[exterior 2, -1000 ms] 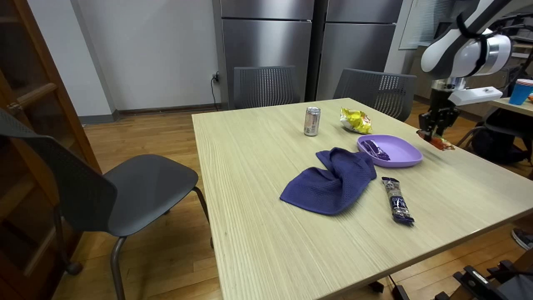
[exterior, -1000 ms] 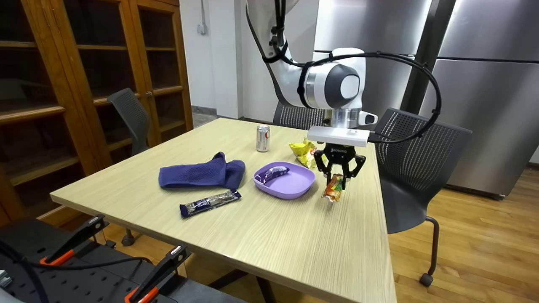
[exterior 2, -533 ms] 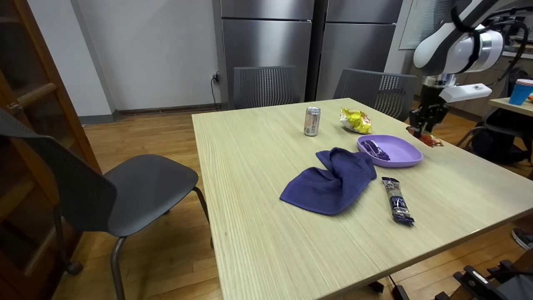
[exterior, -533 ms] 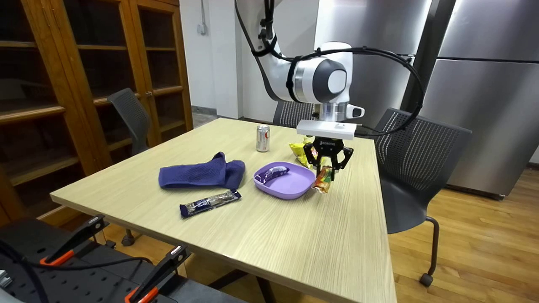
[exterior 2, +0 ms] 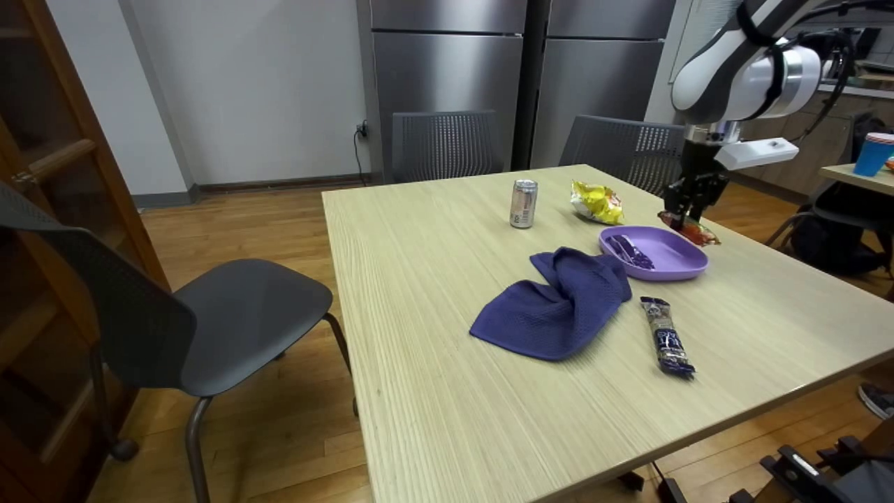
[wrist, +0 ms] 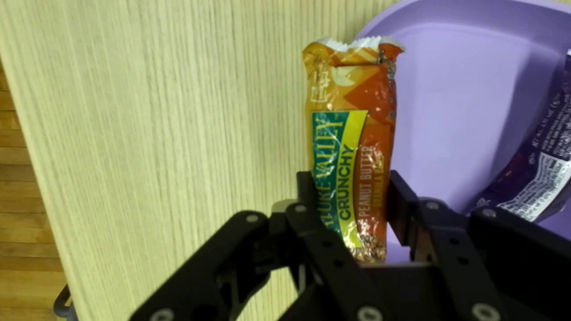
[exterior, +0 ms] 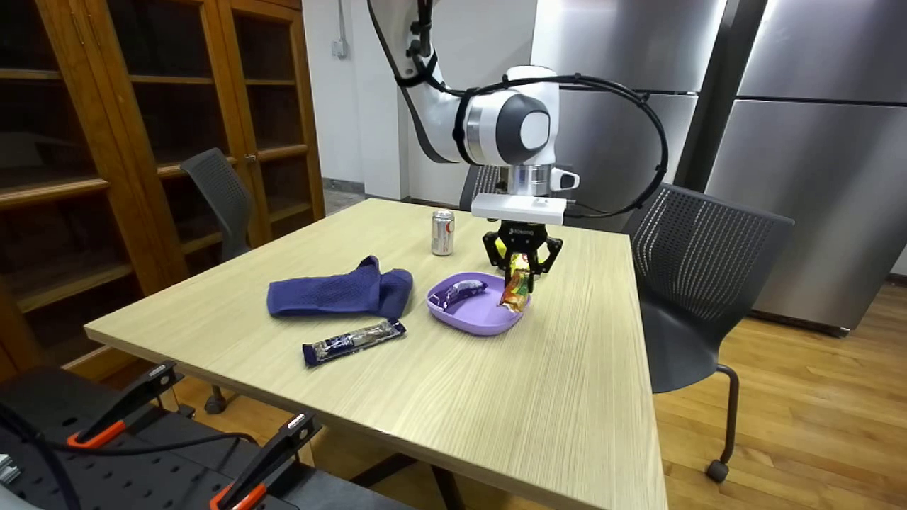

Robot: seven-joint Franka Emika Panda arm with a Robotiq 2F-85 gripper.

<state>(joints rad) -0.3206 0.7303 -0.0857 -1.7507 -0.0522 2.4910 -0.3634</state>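
The pincer (wrist: 350, 189) is drawn partway in, its two fingers pressed against the long edges of a Nature Valley Crunchy peanut butter granola bar (wrist: 354, 138), so it has a firm-looking hold across the narrow width. In the wrist view the granola bar's long axis runs straight out from the fingers, square to the line between them, with a good length standing free beyond the tips. It covers the rim of a purple plate (wrist: 446, 93): the wood-grain counter (wrist: 178, 133) shows along one long side, the plate's inside along the other, so most of the plate lies sideways from the pincer. A purple-wrapped bar (wrist: 548, 165) rests slantwise in the plate, apart from the granola bar. Whether the granola bar touches the rim, I cannot tell. In an exterior view a crumpled yellow bag (exterior 2: 597, 202) sits near the plate, a silver can (exterior 2: 523, 203) stands upright farther off, and a navy cloth (exterior 2: 559, 307) and a blue-wrapped bar (exterior 2: 667, 335) lie on the plate's other side.
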